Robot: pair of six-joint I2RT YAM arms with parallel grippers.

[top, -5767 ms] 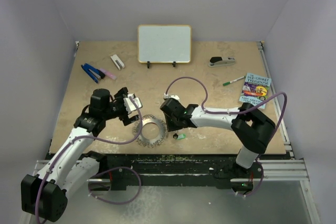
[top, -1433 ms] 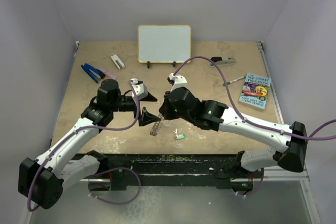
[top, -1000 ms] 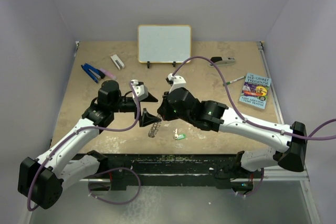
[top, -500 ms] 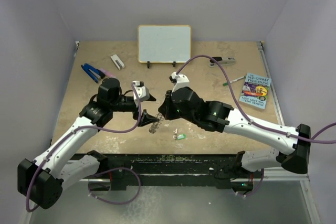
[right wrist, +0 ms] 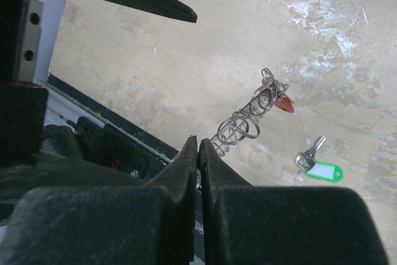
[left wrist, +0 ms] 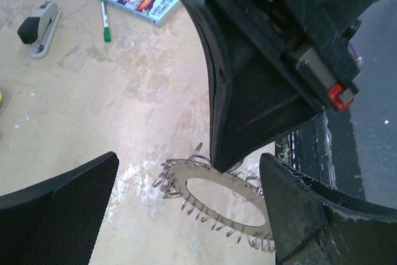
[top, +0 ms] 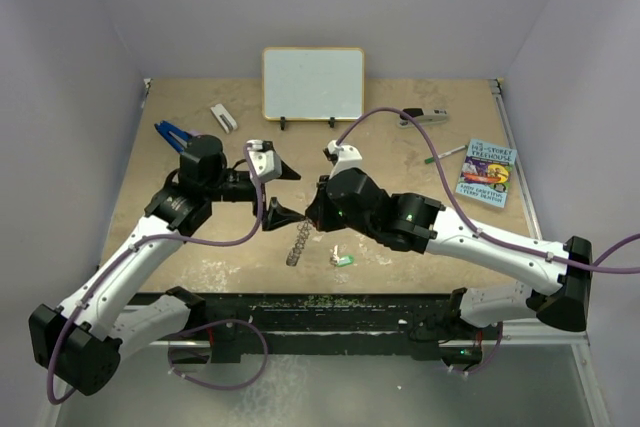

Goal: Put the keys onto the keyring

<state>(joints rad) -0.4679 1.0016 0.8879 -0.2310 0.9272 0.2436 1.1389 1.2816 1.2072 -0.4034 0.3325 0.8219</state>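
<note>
The keyring [top: 297,243] hangs edge-on above the table's front, my right gripper [top: 309,224] shut on its upper rim. From the right wrist its looped fringe [right wrist: 243,127] runs out from the closed jaws [right wrist: 200,148]. The red key [right wrist: 284,105] shows at the ring's far end, among the loops. The green key [top: 343,259] lies alone on the table [right wrist: 317,169]. My left gripper [top: 290,195] is open just left of the ring. In the left wrist view the ring [left wrist: 200,211] hangs between its spread fingers [left wrist: 68,209].
A whiteboard [top: 312,84] stands at the back. A stapler [top: 420,117], green-capped pen [top: 445,154] and book [top: 485,172] lie at the right. Blue pliers [top: 175,135] and a small white object [top: 223,117] lie at the back left.
My left arm has drawn back and up a little, its gripper still open beside the ring. The right gripper keeps its hold and the ring hangs higher.
</note>
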